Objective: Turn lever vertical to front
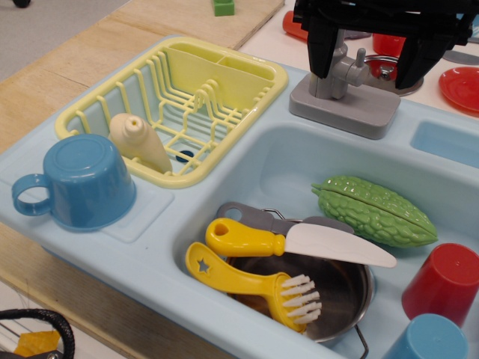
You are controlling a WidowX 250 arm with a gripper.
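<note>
The grey toy tap stands on its flat grey base (344, 111) at the back rim of the light blue sink (284, 161). Its upright column (338, 71) rises under my gripper. The short grey lever (358, 69) sticks out to the right of the column, with a small knob at its end. My black gripper (367, 75) hangs over the tap with its jaws open. The left finger (323, 45) is just left of the column. The right finger (414, 60) is well to the right of the lever. Neither finger clearly touches the tap.
A yellow dish rack (224, 71) with a cream bottle (138, 138) sits left, with a blue cup (78, 179) in front of it. The basin holds a green bitter gourd (374, 209), a toy knife (299, 243), a yellow brush (254, 284) and a metal pot (340, 295). A red cup (441, 284) and a red plate (460, 86) are at the right.
</note>
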